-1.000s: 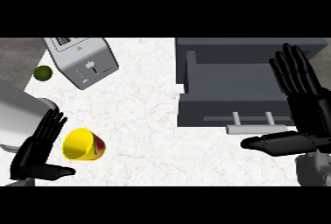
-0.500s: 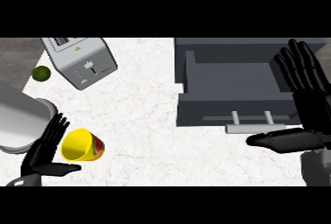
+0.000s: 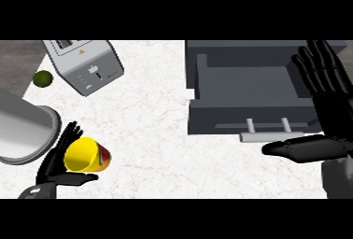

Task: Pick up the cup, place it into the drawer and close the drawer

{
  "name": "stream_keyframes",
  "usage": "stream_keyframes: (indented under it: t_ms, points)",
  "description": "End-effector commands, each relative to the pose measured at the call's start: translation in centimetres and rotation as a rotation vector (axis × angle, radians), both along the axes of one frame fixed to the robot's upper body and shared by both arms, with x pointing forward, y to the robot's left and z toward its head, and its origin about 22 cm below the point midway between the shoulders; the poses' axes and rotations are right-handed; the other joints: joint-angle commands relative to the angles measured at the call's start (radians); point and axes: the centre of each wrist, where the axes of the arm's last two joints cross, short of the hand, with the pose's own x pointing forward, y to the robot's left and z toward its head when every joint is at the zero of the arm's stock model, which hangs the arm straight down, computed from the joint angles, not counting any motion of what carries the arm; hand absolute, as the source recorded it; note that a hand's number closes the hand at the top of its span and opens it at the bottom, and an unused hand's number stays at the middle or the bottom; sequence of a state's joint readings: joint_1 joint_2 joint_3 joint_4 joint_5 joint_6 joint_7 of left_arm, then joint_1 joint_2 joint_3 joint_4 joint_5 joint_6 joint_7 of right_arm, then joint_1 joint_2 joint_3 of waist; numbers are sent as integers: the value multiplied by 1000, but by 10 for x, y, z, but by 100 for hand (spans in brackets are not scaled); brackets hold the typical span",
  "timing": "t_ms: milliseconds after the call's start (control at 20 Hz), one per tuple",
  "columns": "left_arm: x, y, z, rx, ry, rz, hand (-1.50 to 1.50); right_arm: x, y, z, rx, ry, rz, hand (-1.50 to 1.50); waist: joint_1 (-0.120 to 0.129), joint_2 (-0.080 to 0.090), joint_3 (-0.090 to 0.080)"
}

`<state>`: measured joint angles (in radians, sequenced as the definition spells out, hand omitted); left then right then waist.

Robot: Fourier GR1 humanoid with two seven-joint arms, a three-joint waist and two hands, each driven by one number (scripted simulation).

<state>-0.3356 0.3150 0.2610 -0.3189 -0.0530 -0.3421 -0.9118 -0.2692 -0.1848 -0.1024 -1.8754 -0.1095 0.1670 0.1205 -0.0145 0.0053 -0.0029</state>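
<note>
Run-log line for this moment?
left hand open beside yellow cup on counter | right hand open, resting at right | drawer open | cup not yet in drawer

Lighting check, referenced to the drawer [image 3: 241, 79].

- **Overall:** bright and even.
- **Counter [image 3: 158, 140]:** the white surface left of the drawer reads at near-full brightness.
- **Drawer:** the floor is mid-grey and the inner walls are darker. The pale handle [image 3: 270, 136] on the drawer's front catches light.
- **Cup [image 3: 82, 154]:** far left of the drawer, its yellow interior is vivid.
- **Right hand [image 3: 324, 79]:** at the drawer's right edge, the black hand shows only thin grey highlights.
</note>
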Motion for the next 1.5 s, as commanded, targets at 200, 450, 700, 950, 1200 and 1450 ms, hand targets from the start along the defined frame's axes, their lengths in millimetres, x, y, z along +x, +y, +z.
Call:
stream_keyframes:
  t_ms: [200,450,700,950,1200,1450]
  points:
    - [-3,-5,-7,-72,-107,-57,-150,0,-7,-1,17,-9,19,-150,-8,4,-1]
    - [6,-18,-8,-79,-111,-75,-150,-4,-25,15,-29,-9,-9,-150,-5,1,0]
    - [21,-32,-4,-185,-112,-144,-150,2,4,8,-6,-4,9,-150,-11,7,-3]
    - [33,-30,6,-189,-214,-177,150,-2,-13,9,-17,7,5,-150,-6,2,-1]
    - [30,-34,4,46,-358,-1,150,5,-15,3,-2,5,-24,-150,-5,5,-1]
    - [48,-82,1,102,-372,278,150,-5,-20,-3,-4,5,-5,-150,-9,2,1]
